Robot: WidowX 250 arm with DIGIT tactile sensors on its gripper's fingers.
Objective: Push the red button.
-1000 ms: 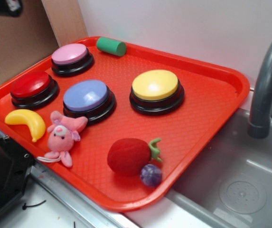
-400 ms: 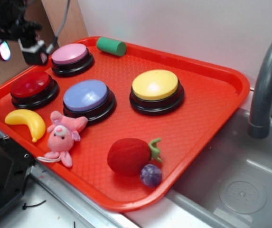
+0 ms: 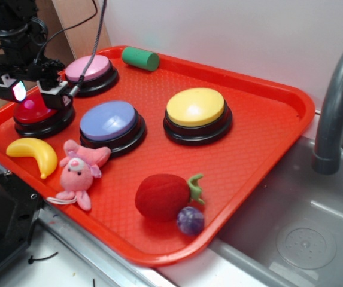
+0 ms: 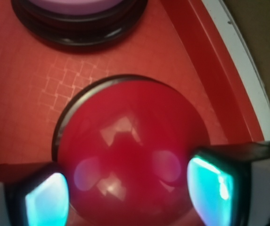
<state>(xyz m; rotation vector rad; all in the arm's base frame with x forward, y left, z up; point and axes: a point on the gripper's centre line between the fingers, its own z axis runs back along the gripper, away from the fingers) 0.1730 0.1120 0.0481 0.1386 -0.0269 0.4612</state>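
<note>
The red button (image 3: 35, 113), a glossy dark-red dome on a black base, sits at the left of the orange-red tray (image 3: 261, 137). My gripper (image 3: 32, 91) hangs directly over it, open, its two glowing pads straddling the dome. In the wrist view the red button (image 4: 130, 141) fills the middle, with the fingertips (image 4: 45, 200) low on either side of it and my gripper (image 4: 130, 193) centred above the dome. Whether the fingers touch the dome cannot be told. The arm hides the button's far side in the exterior view.
On the tray are a pink button (image 3: 90, 69), a blue button (image 3: 108, 119), a yellow button (image 3: 195, 107), a green cylinder (image 3: 140, 58), a banana (image 3: 32, 154), a pink plush (image 3: 78, 173), a strawberry toy (image 3: 162, 196) and a purple ball (image 3: 190, 220). A sink (image 3: 303, 233) and faucet (image 3: 336, 107) lie to the right.
The arm came in from the upper left and dropped. The open gripper moved from beside the pink button to right above the red button.
</note>
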